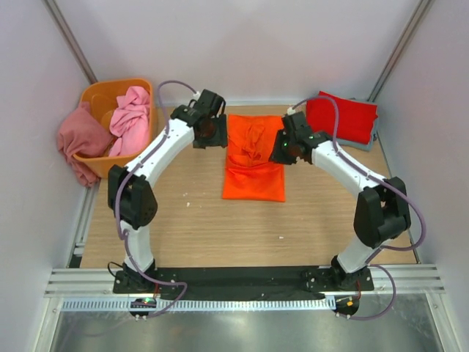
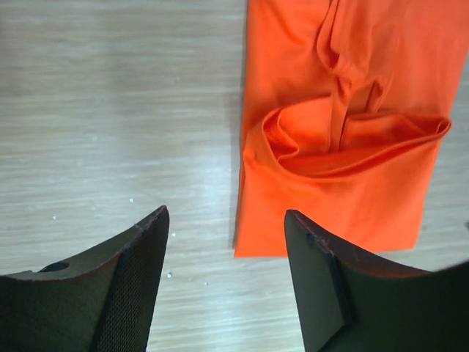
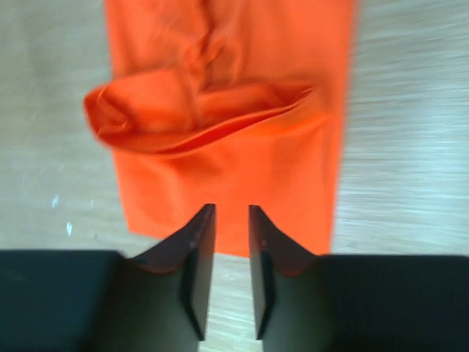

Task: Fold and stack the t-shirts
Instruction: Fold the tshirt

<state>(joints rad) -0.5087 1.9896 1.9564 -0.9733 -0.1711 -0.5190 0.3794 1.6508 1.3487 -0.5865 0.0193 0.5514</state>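
Wooden tabletop (image 1: pixel 183 227), walls close on three sides. Orange t-shirt (image 1: pixel 253 158) mid-tabletop toward far edge, narrow strip, top fold loose: unfinished. Red t-shirt (image 1: pixel 343 117) folded, far right corner. Pink t-shirt (image 1: pixel 130 117) and dusty rose t-shirt (image 1: pixel 80 139) crumpled at tub (image 1: pixel 102 92), far left corner. My left gripper (image 2: pixel 226 216) wide, my right gripper (image 3: pixel 231 209) narrow; both empty, flanking orange. Free room toward near edge.

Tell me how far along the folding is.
Done: red shirt lies folded on a grey-blue one, far right. In hand: orange shirt, centre, folded narrow but bunched mid-way; left gripper and right gripper hover at it, empty. To do: pink shirt in the tub and rose shirt draped over its edge, both unfolded.
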